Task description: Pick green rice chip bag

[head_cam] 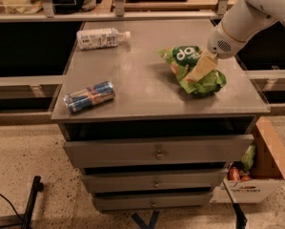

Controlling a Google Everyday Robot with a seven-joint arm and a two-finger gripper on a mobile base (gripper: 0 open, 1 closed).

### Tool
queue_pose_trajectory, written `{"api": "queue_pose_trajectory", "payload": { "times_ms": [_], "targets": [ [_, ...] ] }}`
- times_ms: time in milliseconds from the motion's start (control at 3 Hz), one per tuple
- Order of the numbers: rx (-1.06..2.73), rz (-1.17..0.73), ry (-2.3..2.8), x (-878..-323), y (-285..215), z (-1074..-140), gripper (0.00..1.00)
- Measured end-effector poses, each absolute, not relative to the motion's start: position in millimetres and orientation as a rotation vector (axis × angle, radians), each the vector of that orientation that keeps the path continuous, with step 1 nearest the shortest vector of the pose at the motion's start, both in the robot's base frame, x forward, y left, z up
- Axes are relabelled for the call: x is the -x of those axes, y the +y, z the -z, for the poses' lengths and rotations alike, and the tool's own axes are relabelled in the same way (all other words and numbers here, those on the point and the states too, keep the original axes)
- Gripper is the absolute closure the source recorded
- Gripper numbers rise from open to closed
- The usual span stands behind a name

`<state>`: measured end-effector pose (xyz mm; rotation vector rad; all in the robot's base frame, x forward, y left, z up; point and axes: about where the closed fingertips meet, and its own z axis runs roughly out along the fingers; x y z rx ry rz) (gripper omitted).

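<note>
The green rice chip bag (184, 55) is crumpled on the right part of the grey cabinet top (142, 80). Its dark green oval with white letters faces up. My gripper (196, 74) comes down from the upper right on a white arm. One pale finger (202, 66) lies across the middle of the bag, and the fingers are closed on it. The bag's lower end touches or hangs just above the top; I cannot tell which.
A blue and silver drink can (89, 97) lies on its side at the front left. A clear plastic bottle with a white label (100, 38) lies at the back left. Closed drawers (156, 151) are below. A cardboard box (256, 175) stands on the floor at the right.
</note>
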<state>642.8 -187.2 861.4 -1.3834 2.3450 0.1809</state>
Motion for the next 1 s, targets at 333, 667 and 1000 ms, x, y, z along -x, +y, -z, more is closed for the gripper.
{"api": "queue_pose_trajectory", "payload": {
  "times_ms": [333,667,1000],
  "targets": [
    [1.401,-0.164,2.349,-642.3,-189.2,-860.6,1.00],
    [1.416,-0.159,2.359,-641.1,-190.6,-856.6,1.00],
    [1.416,-0.160,2.359,-641.1,-190.6,-858.2,0.90]
  ]
}}
